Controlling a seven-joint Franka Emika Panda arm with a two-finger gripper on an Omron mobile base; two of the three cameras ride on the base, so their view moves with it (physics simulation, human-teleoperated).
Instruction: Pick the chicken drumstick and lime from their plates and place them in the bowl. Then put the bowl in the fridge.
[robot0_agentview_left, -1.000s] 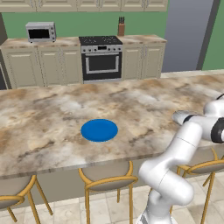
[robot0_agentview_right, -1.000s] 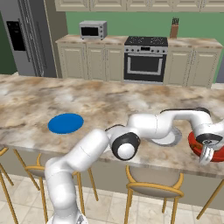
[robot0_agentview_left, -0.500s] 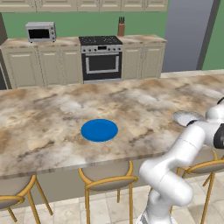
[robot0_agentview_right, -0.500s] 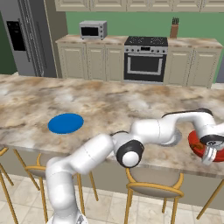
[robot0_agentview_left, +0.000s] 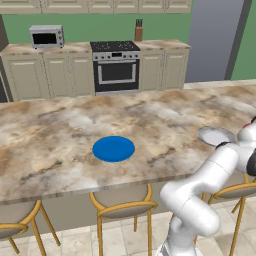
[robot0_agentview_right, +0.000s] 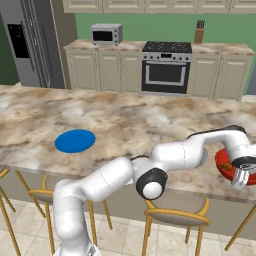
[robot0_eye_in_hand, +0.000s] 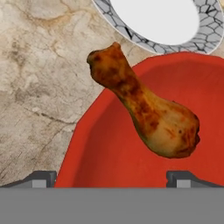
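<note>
Because our fingers (robot0_eye_in_hand: 111, 177) are standing spread wide with nothing between them, we are judging that the chicken drumstick (robot0_eye_in_hand: 144, 109) is released rather than gripped: in the hand view the two dark tips are sitting far apart at the bottom, and the drumstick is lying ahead of them, free of both. It is resting over the red bowl (robot0_eye_in_hand: 131, 162), its thick end inside and its thin end poking out across the rim toward the marbled desk (robot0_eye_in_hand: 39, 87). That slant makes sense to us, since the piece is leaning on the bowl's sloping wall. Just beyond the rim we are seeing a white plate with a grey cracked-pattern border (robot0_eye_in_hand: 153, 19), sitting close beside the bowl, probably so that food has only a short way to travel.

In the right base view the arm is stretching far to its right, and the hand (robot0_agentview_right: 241, 172) is hanging at the bowl (robot0_agentview_right: 223, 162) near the desk's front edge. The blue plate (robot0_agentview_right: 75, 141) is lying bare, well apart to the left. We cannot make out the lime anywhere, so we are taking it as the next thing to fetch. The grey fridge (robot0_agentview_right: 27, 42) is waiting at the far left, doors shut.
</note>
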